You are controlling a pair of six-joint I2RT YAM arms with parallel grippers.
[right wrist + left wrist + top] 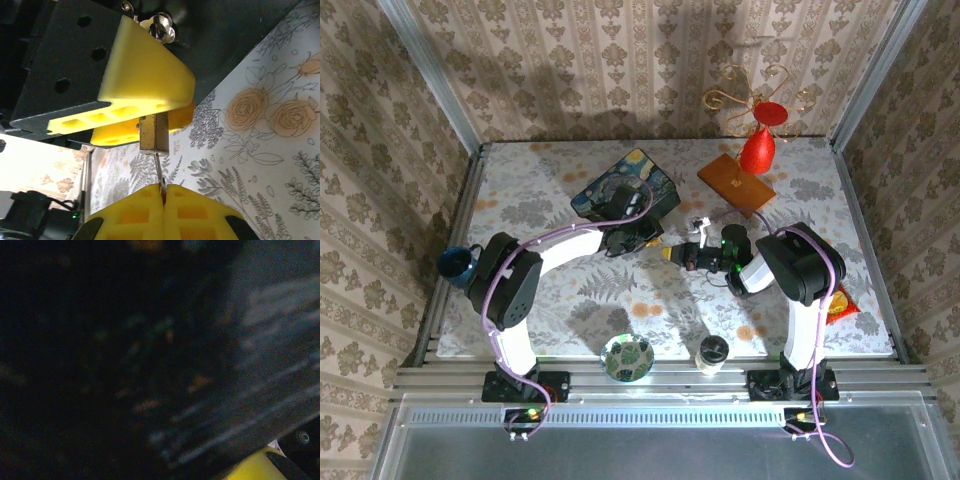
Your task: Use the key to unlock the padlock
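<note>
The small brass padlock (pixel 154 134) hangs above the floral table, pinched between the yellow pads (pixel 145 75) of my left gripper (pixel 655 243), which is shut on its body. Its silvery shackle (pixel 161 27) pokes out past the upper pad. The slim dark key (pixel 159 170) runs from the padlock's underside down into my right gripper (pixel 164 192), whose yellow fingers are shut on the key's head. In the top view my right gripper (pixel 692 255) meets the left one nose to nose mid-table. The left wrist view is dark and blurred, with a yellow pad (pixel 255 467) at its lower right.
A dark blue painted box (pixel 625 195) lies just behind the left gripper. A red cone ornament (pixel 757 150) stands just behind a flat brown case at the back right. A blue cup (pixel 455 265) sits far left; a bowl (pixel 627 357) and a lidded cup (pixel 712 352) are near the front edge.
</note>
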